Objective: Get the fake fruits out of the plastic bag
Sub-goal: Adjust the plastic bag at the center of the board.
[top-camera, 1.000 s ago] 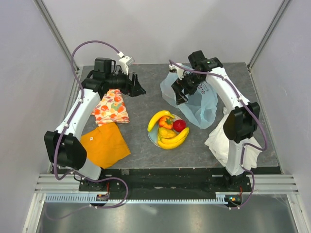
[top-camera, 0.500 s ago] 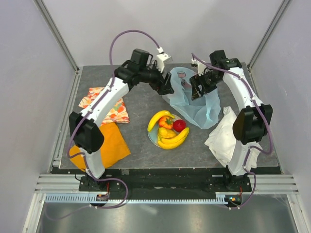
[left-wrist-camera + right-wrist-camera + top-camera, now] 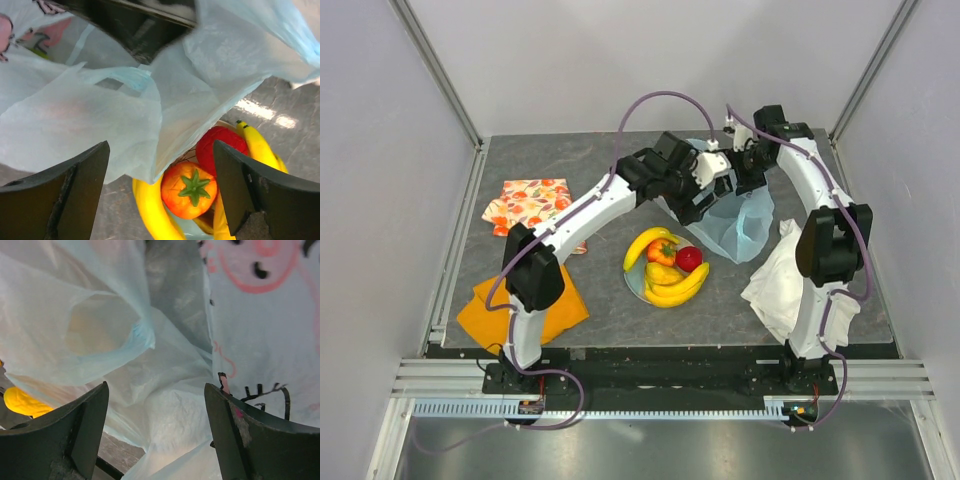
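Note:
The light-blue plastic bag point(image 3: 738, 228) lies crumpled at the back right, its pink print facing up. The fake fruits sit outside it on a small plate point(image 3: 632, 283): yellow bananas point(image 3: 672, 291), an orange fruit point(image 3: 662, 252) and a red fruit point(image 3: 689, 259). My left gripper point(image 3: 705, 195) hangs open over the bag's near-left edge; in its wrist view the bag point(image 3: 100, 115) hangs between the fingers, above the orange fruit point(image 3: 190, 189) and red fruit point(image 3: 220, 147). My right gripper point(image 3: 745, 180) is open over the bag's far part, with bag film point(image 3: 175, 405) between its fingers.
A fruit-patterned cloth point(image 3: 525, 203) lies at the back left. An orange cloth point(image 3: 485, 310) lies at the front left, partly under the left arm. A white cloth point(image 3: 780, 285) lies at the front right beside the right arm.
My left arm has swung right, from above the patterned cloth across the table to the bag. My right gripper has shifted slightly right and back over the bag. The fruits have not moved.

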You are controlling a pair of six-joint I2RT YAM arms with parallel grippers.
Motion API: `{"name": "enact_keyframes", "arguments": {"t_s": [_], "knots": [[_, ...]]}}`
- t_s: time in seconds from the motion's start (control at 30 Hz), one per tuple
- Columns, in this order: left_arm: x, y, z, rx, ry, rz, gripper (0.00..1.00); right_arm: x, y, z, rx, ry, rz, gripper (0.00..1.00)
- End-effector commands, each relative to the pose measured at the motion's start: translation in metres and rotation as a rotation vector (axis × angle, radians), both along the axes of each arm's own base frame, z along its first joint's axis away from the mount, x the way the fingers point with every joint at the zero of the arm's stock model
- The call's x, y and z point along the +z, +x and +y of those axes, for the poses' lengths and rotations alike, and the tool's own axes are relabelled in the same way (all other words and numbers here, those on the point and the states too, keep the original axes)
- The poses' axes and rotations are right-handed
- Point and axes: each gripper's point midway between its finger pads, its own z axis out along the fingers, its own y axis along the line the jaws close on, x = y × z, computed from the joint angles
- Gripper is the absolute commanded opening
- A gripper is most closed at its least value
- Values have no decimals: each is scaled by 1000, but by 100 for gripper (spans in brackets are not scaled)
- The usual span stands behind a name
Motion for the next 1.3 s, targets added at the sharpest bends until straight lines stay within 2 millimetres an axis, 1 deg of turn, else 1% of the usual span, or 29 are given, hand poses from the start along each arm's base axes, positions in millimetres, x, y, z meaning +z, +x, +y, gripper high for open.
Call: {"name": "enact_keyframes", "arguments": {"t_s": [0.0,0.1,0.13,0.17,0.2,0.23,0.27,0.37,0.4,0.43,0.5,0.57,0.6,0.67,0.73,0.77,0.8,0.87,0.93,0.97,1.0,1.03,1.07,1.1,1.13,1.17,1.2,1.23,1.27], "knots": [[11,12,-6,-140,101,-260,88,9,16,-12,-92,89,3,85],[4,13,-11,-233,158,-351,88,6,13,-12,-95,121,26,85],[2,15,-12,-249,178,-375,87,5,13,-11,-95,128,28,85],[-5,18,-15,-282,217,-409,86,5,13,-10,-95,131,30,85],[-5,20,-17,-296,232,-434,84,6,13,-9,-94,139,32,85],[-5,26,-20,-297,242,-468,82,4,12,-10,-95,140,37,85],[-10,31,-20,-324,291,-511,80,4,12,-9,-94,141,38,85],[-11,45,-19,-343,361,-594,78,3,9,-7,-93,155,52,85],[-15,45,-17,-352,376,-605,79,-1,7,-6,-94,159,66,85],[-11,47,-18,-366,378,-638,79,-2,6,-5,-97,166,72,86],[-16,40,-16,-404,381,-633,81,-6,5,-5,-102,170,87,86],[-21,36,-14,-440,402,-643,79,-8,5,-4,-105,172,93,86],[-30,34,-12,-456,426,-636,74,-10,6,-4,-106,172,97,86],[-38,29,-7,-489,455,-620,66,-12,7,-5,-112,173,104,87],[-43,24,-1,-512,474,-594,41,-13,8,-5,-115,174,104,87],[-45,22,0,-512,478,-578,22,-13,9,-5,-111,177,104,86],[-40,21,0,-497,468,-570,2,-13,9,-4,-107,184,104,87],[-22,23,5,-398,382,-523,2,-14,9,-1,-83,187,100,86],[2,26,9,-265,263,-458,2,-16,10,2,-50,168,84,85],[23,33,21,-182,215,-452,2,-22,9,6,-32,149,87,83],[38,39,29,-102,164,-439,2,-24,13,7,-19,127,70,82],[48,42,38,27,91,-379,2,-26,16,8,-17,116,65,82],[74,52,63,146,27,-380,2,-29,21,15,1,103,44,81],[76,57,79,233,-12,-345,2,-29,26,14,-1,78,19,81],[79,70,106,385,-86,-269,2,-29,30,19,10,72,-3,81],[84,69,122,444,-115,-242,2,-27,38,23,16,72,-44,80],[83,70,131,488,-135,-213,2,-27,43,24,18,57,-66,80],[81,71,141,500,-136,-208,2,-25,45,30,33,57,-80,80],[75,67,145,500,-133,-189,2,-24,50,35,39,59,-97,80]]}}
